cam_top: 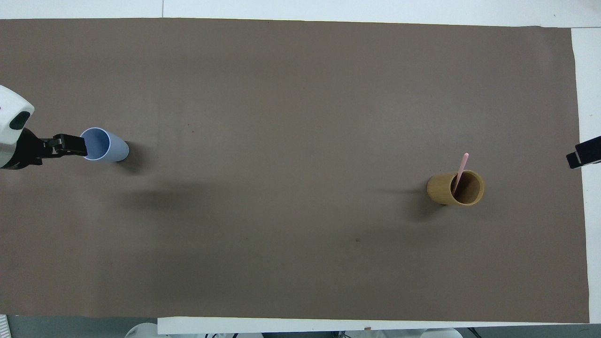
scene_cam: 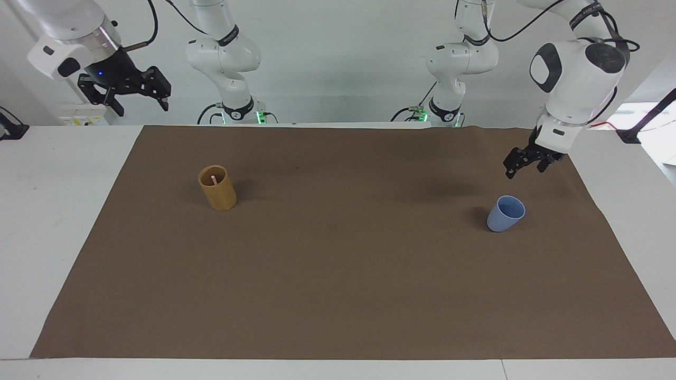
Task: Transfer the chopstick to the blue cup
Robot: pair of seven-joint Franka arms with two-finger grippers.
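Observation:
The pale pink chopstick [scene_cam: 213,179] stands tilted inside a tan cylindrical holder [scene_cam: 217,189] toward the right arm's end of the table, its top sticking out over the rim [cam_top: 461,170]. The blue cup [scene_cam: 506,213] stands upright and empty toward the left arm's end [cam_top: 101,145]. My left gripper [scene_cam: 524,171] hangs open in the air over the mat just beside the cup, clear of it; from overhead its tip [cam_top: 77,145] overlaps the cup's rim. My right gripper [scene_cam: 141,108] waits open, raised over the table's edge, holding nothing; only its tip [cam_top: 582,157] shows from overhead.
A brown mat [scene_cam: 338,274] covers most of the white table [scene_cam: 53,211]. The tan holder [cam_top: 450,190] and the blue cup are the only things standing on it, with a wide stretch of bare mat between them.

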